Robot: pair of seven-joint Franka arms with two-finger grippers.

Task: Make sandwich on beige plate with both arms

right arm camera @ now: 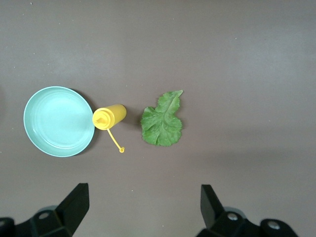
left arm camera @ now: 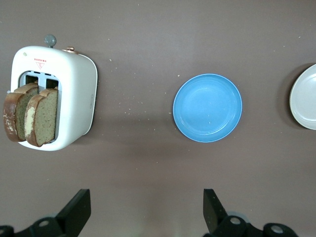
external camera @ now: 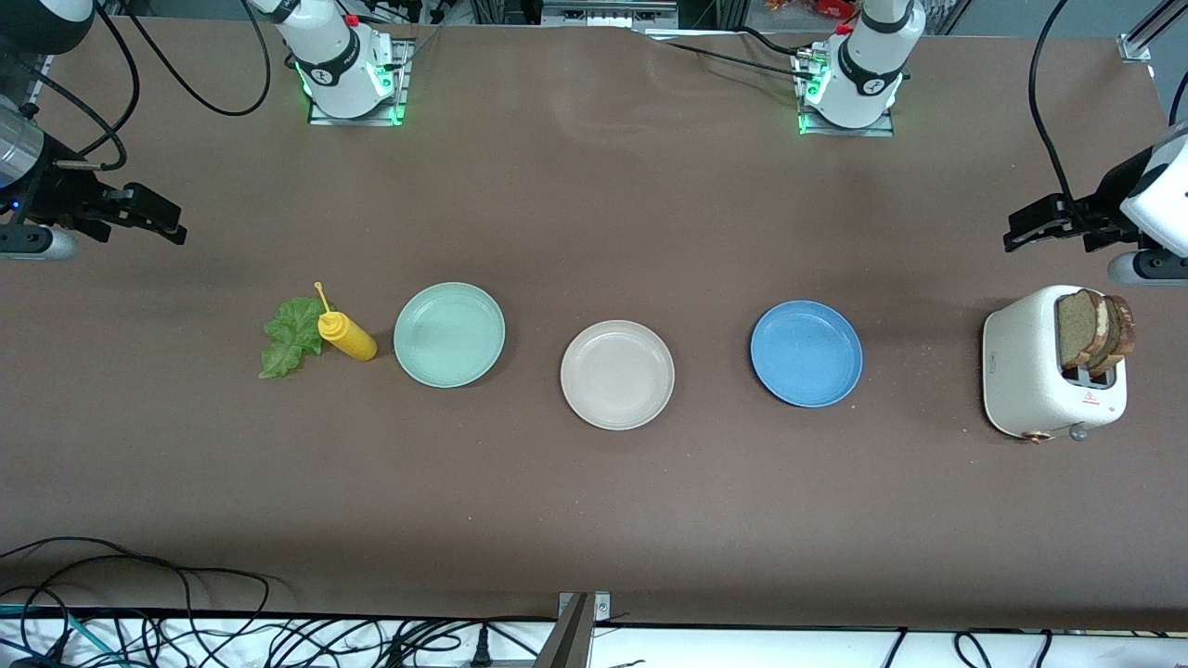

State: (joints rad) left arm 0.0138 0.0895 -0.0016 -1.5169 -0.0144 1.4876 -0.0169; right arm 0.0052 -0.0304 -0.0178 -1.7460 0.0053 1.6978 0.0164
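Note:
The beige plate (external camera: 617,374) lies bare in the middle of the table; its edge (left arm camera: 305,96) shows in the left wrist view. Two brown-crusted bread slices (external camera: 1095,331) (left arm camera: 30,118) stand in a white toaster (external camera: 1039,376) (left arm camera: 69,96) at the left arm's end. A green lettuce leaf (external camera: 290,336) (right arm camera: 162,121) lies flat at the right arm's end. My left gripper (external camera: 1026,230) (left arm camera: 147,210) hangs open and holds nothing, above the table near the toaster. My right gripper (external camera: 158,221) (right arm camera: 144,207) hangs open and holds nothing too, above the table near the lettuce.
A yellow squeeze bottle (external camera: 345,334) (right arm camera: 109,117) lies between the lettuce and a mint-green plate (external camera: 449,334) (right arm camera: 58,121). A blue plate (external camera: 806,353) (left arm camera: 207,107) sits between the beige plate and the toaster. Cables run along the table edge nearest the front camera.

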